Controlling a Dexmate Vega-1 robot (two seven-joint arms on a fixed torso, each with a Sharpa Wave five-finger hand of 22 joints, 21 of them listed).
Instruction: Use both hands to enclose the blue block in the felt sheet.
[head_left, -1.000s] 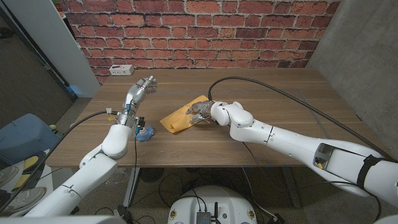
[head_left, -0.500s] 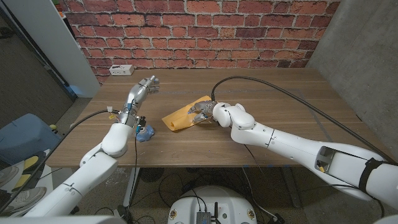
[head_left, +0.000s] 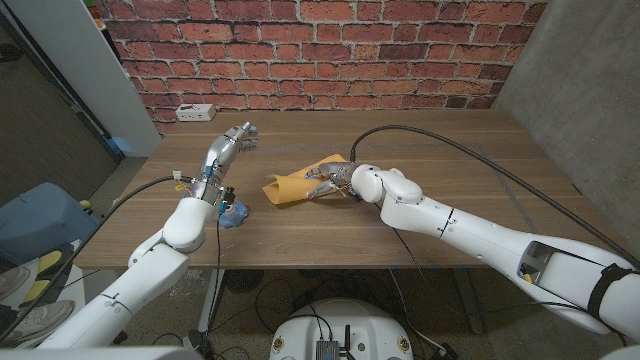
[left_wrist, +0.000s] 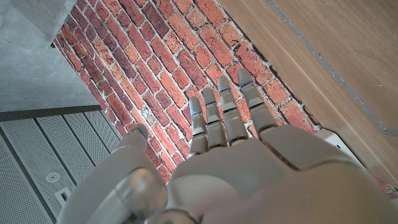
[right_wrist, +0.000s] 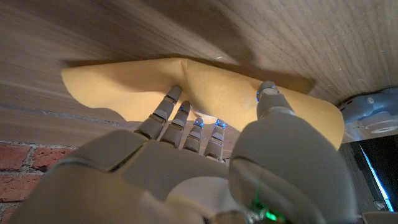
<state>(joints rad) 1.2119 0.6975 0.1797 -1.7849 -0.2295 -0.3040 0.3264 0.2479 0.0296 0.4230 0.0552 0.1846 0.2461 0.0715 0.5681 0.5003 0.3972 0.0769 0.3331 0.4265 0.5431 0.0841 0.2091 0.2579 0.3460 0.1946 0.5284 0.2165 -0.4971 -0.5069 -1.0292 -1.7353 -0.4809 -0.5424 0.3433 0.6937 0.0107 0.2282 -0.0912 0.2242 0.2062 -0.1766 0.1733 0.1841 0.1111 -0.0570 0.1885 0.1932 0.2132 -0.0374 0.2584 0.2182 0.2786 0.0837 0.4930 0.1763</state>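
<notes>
The blue block (head_left: 234, 212) sits on the table near the front left, right beside my left forearm. The yellow felt sheet (head_left: 290, 187) lies at the table's middle, apart from the block, with its right part folded up. My right hand (head_left: 337, 180) is opening at that raised fold. In the right wrist view the fingers (right_wrist: 186, 121) and thumb touch the felt sheet (right_wrist: 124, 84). My left hand (head_left: 232, 141) hangs raised above the table's left side, fingers straight and holding nothing. The left wrist view shows the left hand (left_wrist: 230, 155) pointing toward the brick wall.
A white power strip (head_left: 195, 112) lies at the table's far left corner. A black cable (head_left: 450, 150) arcs over the table's right half. A brick wall closes the far side. A blue bin (head_left: 40, 225) stands on the floor at the left.
My right hand has moved a little to the right, dragging the felt sheet with it, farther from the blue block. The left hand has hardly moved.
</notes>
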